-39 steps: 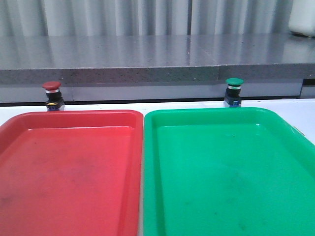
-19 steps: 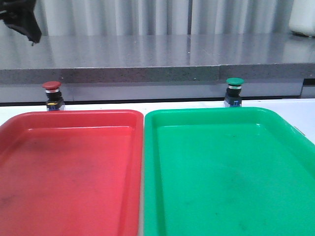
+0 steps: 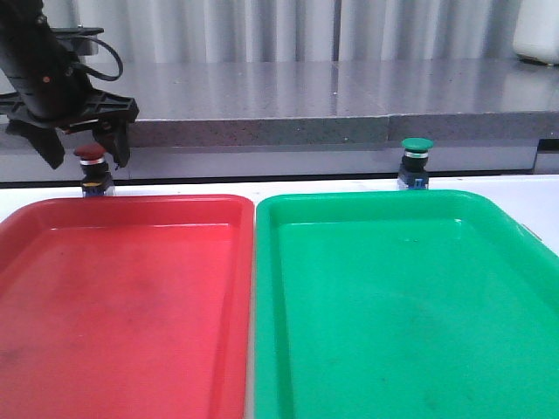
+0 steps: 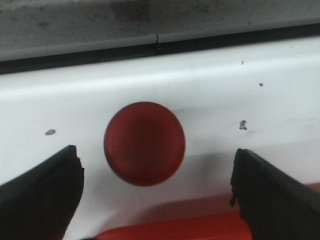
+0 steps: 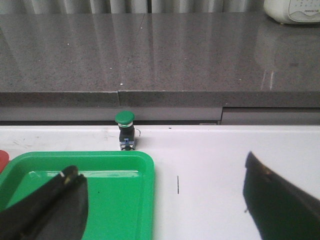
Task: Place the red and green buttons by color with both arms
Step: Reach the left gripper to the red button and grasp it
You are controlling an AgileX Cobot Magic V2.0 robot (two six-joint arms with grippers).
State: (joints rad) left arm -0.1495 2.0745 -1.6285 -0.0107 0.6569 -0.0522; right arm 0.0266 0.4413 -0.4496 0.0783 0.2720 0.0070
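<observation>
Left claw (image 3: 80,157) spread wide, straddling the red button (image 3: 92,153) without touching it, button upright on the white counter (image 3: 541,205) just behind the red tray (image 3: 122,297); right claw (image 5: 165,200) also wide, green button (image 3: 416,146) behind the green tray (image 3: 402,305).

My left arm (image 3: 39,65) reaches down at the far left, its claw (image 3: 83,153) spread wide, while my right claw (image 5: 165,200) also gapes wide.
</observation>
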